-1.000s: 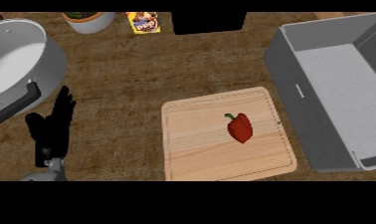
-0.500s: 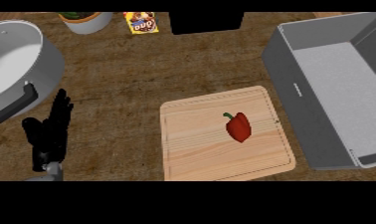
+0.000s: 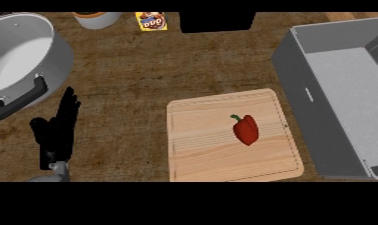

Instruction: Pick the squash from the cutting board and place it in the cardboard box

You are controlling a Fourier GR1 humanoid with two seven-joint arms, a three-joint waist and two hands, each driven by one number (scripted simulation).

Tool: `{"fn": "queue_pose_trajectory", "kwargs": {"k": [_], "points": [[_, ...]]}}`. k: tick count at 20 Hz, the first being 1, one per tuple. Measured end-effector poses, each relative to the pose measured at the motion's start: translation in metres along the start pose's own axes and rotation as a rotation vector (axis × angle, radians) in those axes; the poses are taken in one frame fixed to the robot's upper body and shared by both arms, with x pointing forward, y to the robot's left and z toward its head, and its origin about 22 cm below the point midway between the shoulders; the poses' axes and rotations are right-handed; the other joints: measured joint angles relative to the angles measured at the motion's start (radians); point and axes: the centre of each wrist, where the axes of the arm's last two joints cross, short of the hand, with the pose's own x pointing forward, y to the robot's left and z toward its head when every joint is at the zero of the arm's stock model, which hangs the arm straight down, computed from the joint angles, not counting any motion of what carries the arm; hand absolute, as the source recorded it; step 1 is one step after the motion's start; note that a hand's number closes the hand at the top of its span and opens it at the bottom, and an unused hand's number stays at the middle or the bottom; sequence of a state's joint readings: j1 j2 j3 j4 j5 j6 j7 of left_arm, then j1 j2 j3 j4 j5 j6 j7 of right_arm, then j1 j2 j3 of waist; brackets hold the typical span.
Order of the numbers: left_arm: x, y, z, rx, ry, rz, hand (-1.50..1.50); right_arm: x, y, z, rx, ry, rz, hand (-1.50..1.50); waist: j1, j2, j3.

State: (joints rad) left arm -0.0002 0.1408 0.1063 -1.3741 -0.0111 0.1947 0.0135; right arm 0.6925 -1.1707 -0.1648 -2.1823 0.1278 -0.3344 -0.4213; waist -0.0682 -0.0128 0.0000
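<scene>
One small red vegetable with a green stem (image 3: 246, 129), shaped more like a pepper than a squash, lies on the one pale wooden cutting board (image 3: 199, 154), a little toward three o'clock of the board's middle, stem pointing to about eleven o'clock. One black left hand (image 3: 57, 131) shows at about eight o'clock of the view, its fingers (image 3: 69, 106) straight and pointing toward twelve, holding nothing; the red vegetable lies well apart from them, at about three o'clock of the hand. The right hand does not show. One grey open box (image 3: 295, 76) stands just beside the board at three o'clock. On the brown wooden surface (image 3: 148, 64) there are also one large grey metal pot (image 3: 52, 66) at ten o'clock, one small pale cup (image 3: 97, 19) and one yellow packet (image 3: 151, 21) near twelve.
</scene>
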Motion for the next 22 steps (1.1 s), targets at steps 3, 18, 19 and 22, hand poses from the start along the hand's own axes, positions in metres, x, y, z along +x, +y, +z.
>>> {"fn": "queue_pose_trajectory", "kwargs": {"k": [3,18,19,22], "points": [[0.008,-0.008,-0.004,-0.022,-0.004,0.001,0.00,-0.024,-0.026,0.001,-0.027,0.025,-0.026,1.50,0.020,0.004,0.000],[0.022,-0.030,-0.020,-0.096,-0.030,-0.006,0.00,-0.121,-0.032,-0.031,-0.044,0.102,-0.042,1.50,0.102,0.021,0.001],[0.022,-0.029,-0.022,-0.096,-0.033,-0.006,0.00,-0.124,-0.025,-0.037,-0.045,0.119,-0.057,1.50,0.104,0.021,0.001],[0.022,-0.033,-0.024,-0.108,-0.038,-0.004,0.00,-0.141,-0.011,-0.050,-0.021,0.176,-0.086,-1.50,0.109,0.022,0.001]]}}
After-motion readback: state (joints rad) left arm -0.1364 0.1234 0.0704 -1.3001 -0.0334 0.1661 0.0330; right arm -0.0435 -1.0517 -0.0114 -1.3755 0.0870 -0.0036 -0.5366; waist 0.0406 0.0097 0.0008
